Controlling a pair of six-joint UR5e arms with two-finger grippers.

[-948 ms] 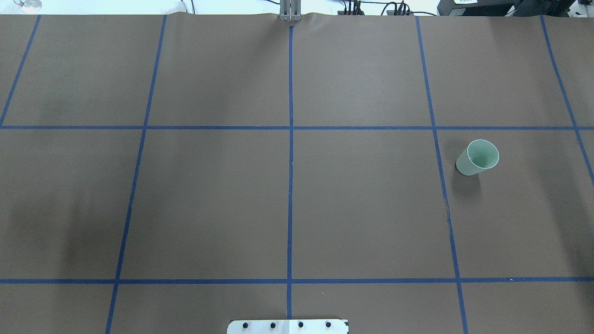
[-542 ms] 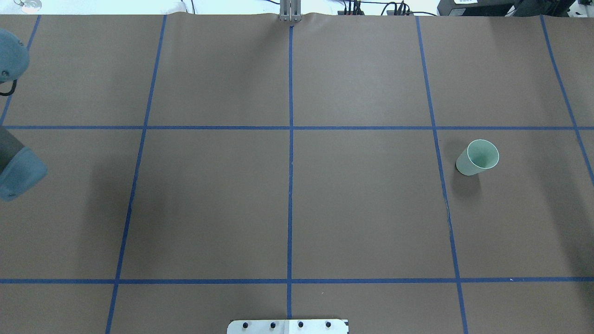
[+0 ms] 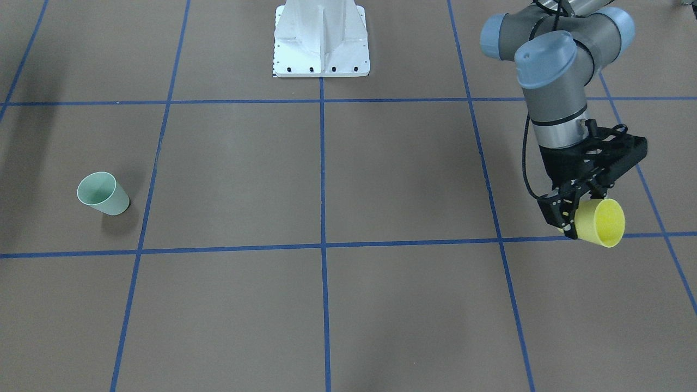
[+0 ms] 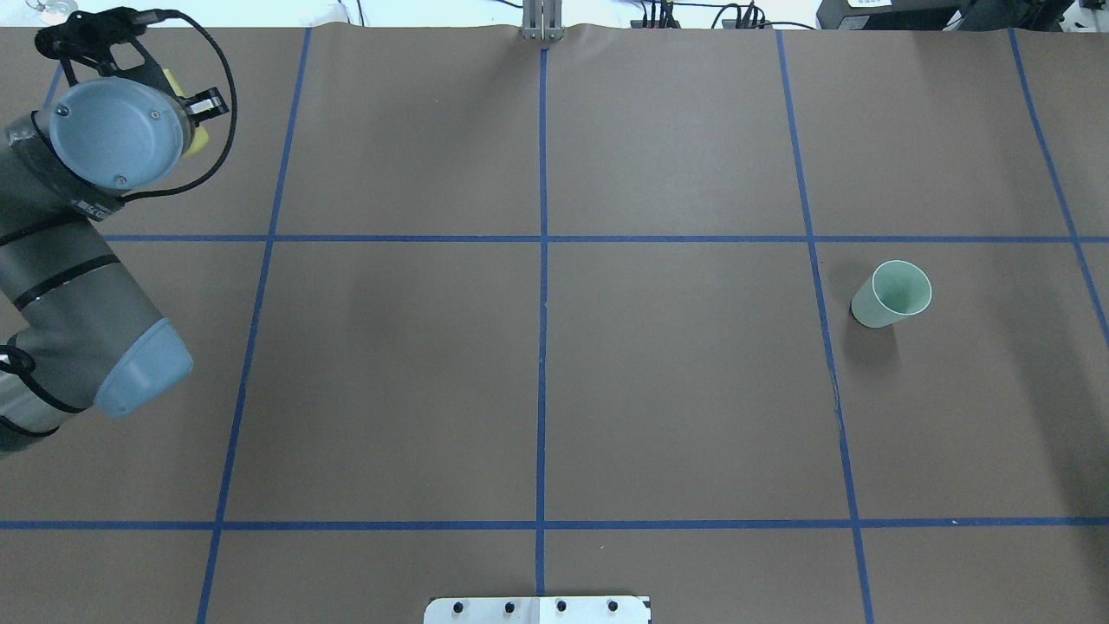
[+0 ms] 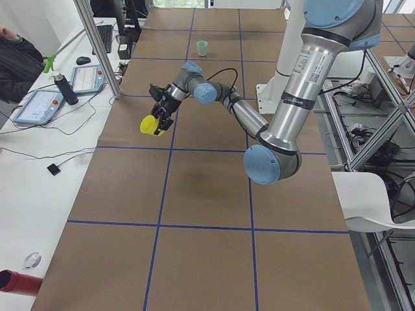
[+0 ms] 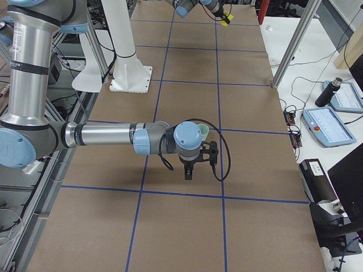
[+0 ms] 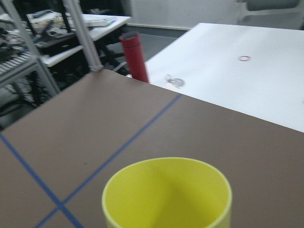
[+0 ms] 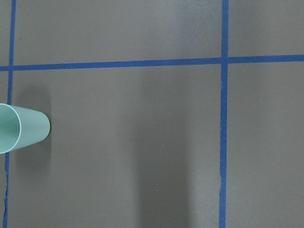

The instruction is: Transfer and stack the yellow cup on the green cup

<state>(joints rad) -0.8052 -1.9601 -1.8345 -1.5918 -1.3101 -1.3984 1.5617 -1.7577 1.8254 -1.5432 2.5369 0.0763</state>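
Observation:
The yellow cup hangs tilted above the table, held around its body in my left gripper, which is shut on it. It also shows in the exterior left view and fills the bottom of the left wrist view. In the overhead view only a sliver of the cup shows past the wrist at the far left. The green cup stands upright and empty on the right side of the table. My right gripper shows only in the exterior right view, near the green cup; it is open.
The white robot base plate sits at the near middle edge. Blue tape lines divide the brown table cover. A red bottle stands just past the table's left end. Tablets and a person are at the far side desk.
My left arm has come into the overhead view from the left edge and swung toward the far left corner, carrying the yellow cup. The green cup has not moved.

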